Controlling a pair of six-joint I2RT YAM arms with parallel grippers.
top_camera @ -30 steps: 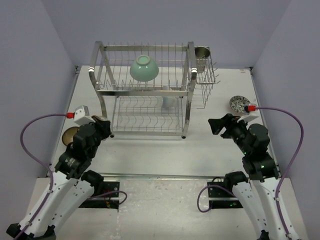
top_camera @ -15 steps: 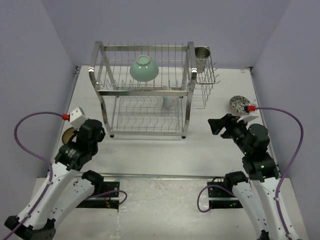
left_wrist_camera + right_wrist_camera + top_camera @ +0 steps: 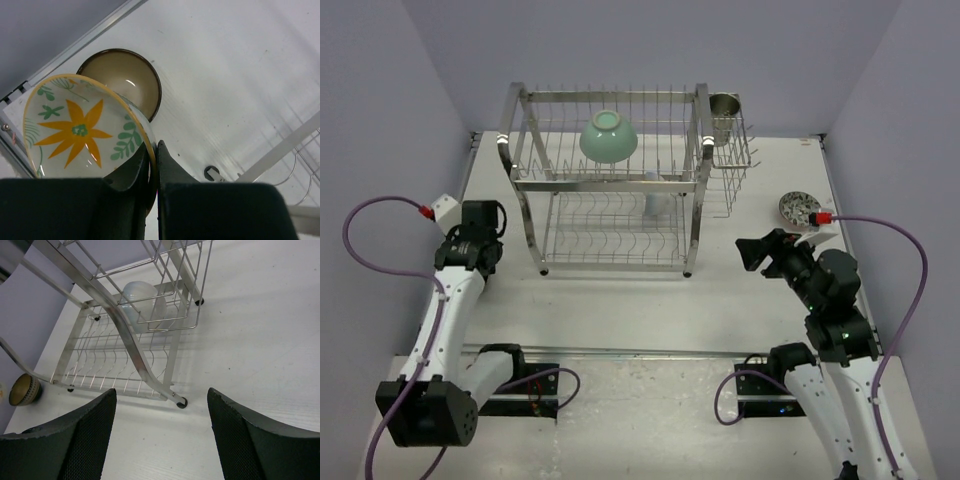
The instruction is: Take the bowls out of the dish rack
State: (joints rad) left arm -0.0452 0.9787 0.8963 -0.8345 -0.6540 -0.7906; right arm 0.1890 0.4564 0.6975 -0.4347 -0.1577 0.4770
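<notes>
My left gripper (image 3: 154, 150) is shut on the rim of a white bowl with a yellow flower (image 3: 80, 127), held tilted just above a dark brown bowl (image 3: 122, 82) on the table. In the top view the left arm (image 3: 470, 245) is left of the dish rack (image 3: 610, 185) and hides both bowls. A mint-green bowl (image 3: 608, 136) sits upside down on the rack's upper tier. A pale bowl (image 3: 142, 295) rests on the lower tier. A patterned bowl (image 3: 799, 208) sits on the table at the right. My right gripper (image 3: 758, 252) is open and empty, right of the rack.
A steel cup (image 3: 725, 105) stands in the wire side basket (image 3: 732, 150) on the rack's right. The table's left edge rail (image 3: 75, 47) runs close behind the brown bowl. A rack foot (image 3: 181, 402) is just ahead of my right fingers.
The left arm has swung left and back toward the table's left edge, now covering the brown bowl in the top view. The right arm has not moved.
</notes>
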